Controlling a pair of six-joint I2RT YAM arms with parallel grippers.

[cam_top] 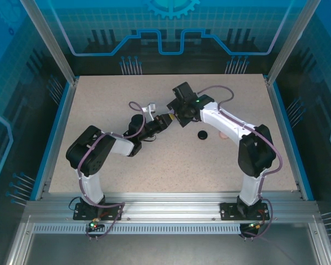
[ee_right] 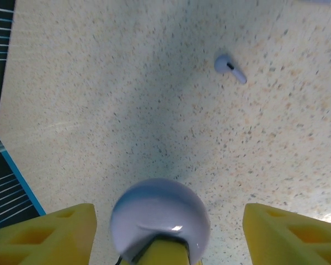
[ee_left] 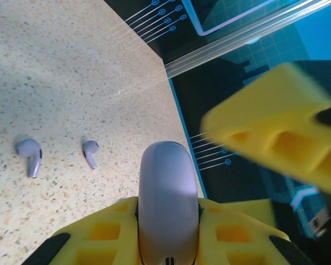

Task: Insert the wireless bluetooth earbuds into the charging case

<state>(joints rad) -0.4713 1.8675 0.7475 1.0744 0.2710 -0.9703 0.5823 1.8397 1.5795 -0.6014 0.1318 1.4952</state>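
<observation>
Left gripper (ee_left: 166,216): pressed in on the lavender case (ee_left: 166,171), with a yellow finger (ee_left: 102,234) against each side, pinching it.
Right gripper (ee_right: 166,221): spread wide; its two yellow fingers (ee_right: 47,234) stood on either side of the lavender case with a clear gap to it, touching nothing.
Lavender case: one, round and smooth, between the two grippers over the middle of the table (cam_top: 99,110).
Lavender earbuds (ee_left: 30,155): two counted from the left wrist, lying on the table left of the lavender case, side by side but apart, stems pointing toward the camera. From the right wrist one was visible, beyond the lavender case and to its right.
Black case (cam_top: 202,134): one, round, on the table to the right of the lavender case and nearer the arm bases, apart from both grippers.
Pink item (cam_top: 223,134): one pale patch further right of the lavender case, just past the black case, partly hidden by the right arm; I could not tell what it was.
</observation>
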